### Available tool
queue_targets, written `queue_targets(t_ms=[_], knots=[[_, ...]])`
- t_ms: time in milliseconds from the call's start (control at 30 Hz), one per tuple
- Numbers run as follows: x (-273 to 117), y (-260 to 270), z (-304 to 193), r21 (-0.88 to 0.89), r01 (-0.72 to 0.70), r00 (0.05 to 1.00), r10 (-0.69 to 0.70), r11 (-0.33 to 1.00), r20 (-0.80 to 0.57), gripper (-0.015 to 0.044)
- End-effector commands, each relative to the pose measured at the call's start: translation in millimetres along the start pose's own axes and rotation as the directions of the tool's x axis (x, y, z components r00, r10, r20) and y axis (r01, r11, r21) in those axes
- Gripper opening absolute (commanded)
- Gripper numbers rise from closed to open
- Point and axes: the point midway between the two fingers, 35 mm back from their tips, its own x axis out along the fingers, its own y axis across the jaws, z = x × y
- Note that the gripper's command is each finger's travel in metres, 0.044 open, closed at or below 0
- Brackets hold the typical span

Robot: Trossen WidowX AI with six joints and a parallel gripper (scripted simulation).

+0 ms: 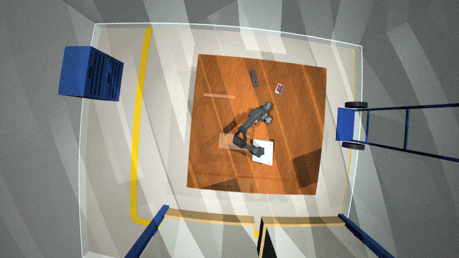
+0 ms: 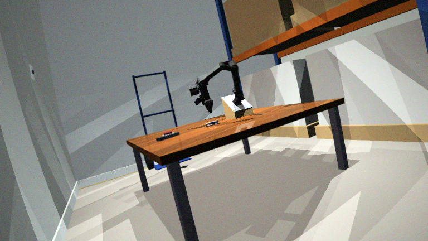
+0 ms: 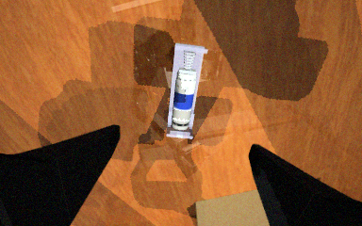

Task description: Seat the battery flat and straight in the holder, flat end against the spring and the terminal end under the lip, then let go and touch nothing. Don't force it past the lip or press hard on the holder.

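The battery (image 3: 183,96) (image 2: 212,123), white-grey with a blue band, lies lengthwise in the pale holder (image 3: 172,104) on the wooden table (image 1: 297,133) (image 2: 283,110). Its far end meets the spring (image 3: 189,58) and its near end sits at the holder's lip. It looks straight and flat. My gripper (image 3: 185,140) (image 2: 206,103) (image 1: 268,112) is open wide and empty. It hangs above the holder, with its dark fingers well clear on both sides and touching nothing. In the overhead view the gripper hides the holder.
A dark bar (image 1: 254,77) (image 2: 167,135) and a small red, blue and white card (image 1: 279,88) lie farther out on the table. The arm's tan base block (image 3: 231,209) (image 2: 234,109) stands behind the gripper. A pale strip (image 1: 219,95) marks the table top.
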Motion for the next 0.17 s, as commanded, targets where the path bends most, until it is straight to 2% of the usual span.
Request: queue_targets(t_ms=[0,133], knots=[[-0.3,-0.8,-0.4,-0.004,0.006,1.0,-0.006,1.0,-0.002,0.044],[-0.3,-0.8,-0.4,-0.004,0.006,1.0,-0.006,1.0,-0.002,0.044]])
